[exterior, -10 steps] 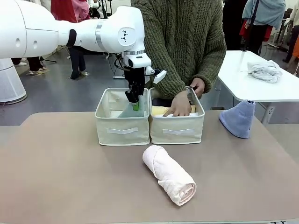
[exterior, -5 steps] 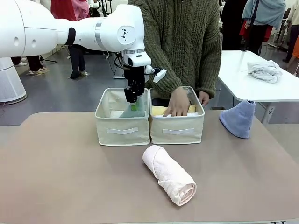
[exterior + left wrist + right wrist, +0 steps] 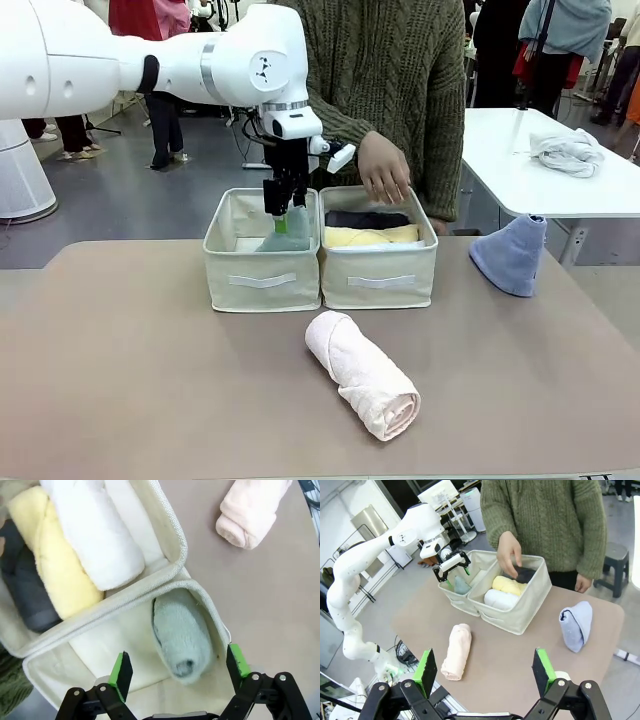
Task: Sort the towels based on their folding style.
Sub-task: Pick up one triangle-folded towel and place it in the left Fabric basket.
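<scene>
In the front view, the white left arm [image 3: 230, 70] is reaching over the left cream fabric bin [image 3: 262, 285], and the left jaws are standing wide and empty just above the pale green terry cone towel [image 3: 285, 238], which is sitting upright in that bin. In the right cream fabric bin [image 3: 378, 285], which is touching the first, a dark grey terry roll [image 3: 365, 218] is lying farthest and a yellow terry roll [image 3: 370, 237] nearer, while a person's hand [image 3: 383, 168] is hovering above them. A pink terry roll [image 3: 362, 373] is lying on the brown tabletop [image 3: 120, 380] on the near side of the bins, and a lavender-blue terry cone towel [image 3: 510, 255] is standing at the far right. In the left wrist view, the green pads [image 3: 121, 675] are flanking the green cone without pressing it, and a white terry roll [image 3: 95, 535] is lying beside the yellow one. In the right wrist view, the right jaws are hanging wide and empty high over the tabletop, and the hand is hovering just over the dark grey roll.
</scene>
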Robot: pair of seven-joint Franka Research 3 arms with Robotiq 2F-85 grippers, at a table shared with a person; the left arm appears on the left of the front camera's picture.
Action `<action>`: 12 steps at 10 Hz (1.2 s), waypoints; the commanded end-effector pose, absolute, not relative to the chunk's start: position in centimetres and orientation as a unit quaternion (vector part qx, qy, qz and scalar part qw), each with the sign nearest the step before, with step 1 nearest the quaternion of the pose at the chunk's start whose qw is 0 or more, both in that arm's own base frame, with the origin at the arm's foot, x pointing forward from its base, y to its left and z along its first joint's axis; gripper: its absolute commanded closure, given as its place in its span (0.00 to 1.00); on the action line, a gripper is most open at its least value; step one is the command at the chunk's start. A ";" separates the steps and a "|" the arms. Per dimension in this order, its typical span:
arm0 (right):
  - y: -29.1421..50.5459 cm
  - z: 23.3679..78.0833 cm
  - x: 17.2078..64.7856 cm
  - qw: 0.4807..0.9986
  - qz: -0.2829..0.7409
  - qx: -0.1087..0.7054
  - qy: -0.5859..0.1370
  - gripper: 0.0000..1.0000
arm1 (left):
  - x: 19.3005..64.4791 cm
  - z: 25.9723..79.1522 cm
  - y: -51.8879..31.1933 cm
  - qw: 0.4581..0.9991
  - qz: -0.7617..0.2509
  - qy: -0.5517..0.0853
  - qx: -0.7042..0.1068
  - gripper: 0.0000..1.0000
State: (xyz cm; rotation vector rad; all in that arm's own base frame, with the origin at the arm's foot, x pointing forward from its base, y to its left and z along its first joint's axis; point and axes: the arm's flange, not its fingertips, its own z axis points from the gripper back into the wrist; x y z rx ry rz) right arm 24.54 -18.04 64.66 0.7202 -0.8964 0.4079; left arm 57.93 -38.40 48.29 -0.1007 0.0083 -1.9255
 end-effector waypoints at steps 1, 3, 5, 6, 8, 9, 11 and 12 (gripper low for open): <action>-18.0 64.5 24.6 0.815 0.196 0.344 -0.423 0.00 | 55.2 53.2 -33.9 0.575 -0.817 -0.033 -0.042 0.00; -18.0 64.5 24.6 0.815 0.196 0.344 -0.423 0.00 | 49.6 59.5 -22.6 0.593 -0.800 -0.083 -0.035 0.00; -18.0 64.5 24.6 0.815 0.196 0.344 -0.423 0.00 | 43.9 62.8 -8.9 0.656 -0.742 -0.130 -0.035 0.00; -18.0 64.5 24.6 0.815 0.196 0.344 -0.423 0.00 | 41.9 62.4 -4.5 0.685 -0.712 -0.149 -0.040 0.00; -18.0 64.5 24.6 0.815 0.196 0.344 -0.423 0.00 | 41.0 61.8 3.5 0.735 -0.641 -0.204 -0.082 0.00; -18.0 64.5 24.6 0.815 0.196 0.344 -0.423 0.00 | 40.9 60.9 5.6 0.747 -0.622 -0.212 -0.102 0.00; -18.0 64.5 24.6 0.815 0.196 0.344 -0.423 0.00 | 41.9 60.1 4.8 0.746 -0.628 -0.194 -0.105 0.00; -18.0 64.5 24.6 0.815 0.196 0.344 -0.423 0.00 | 39.2 60.7 8.3 0.757 -0.616 -0.192 -0.102 0.00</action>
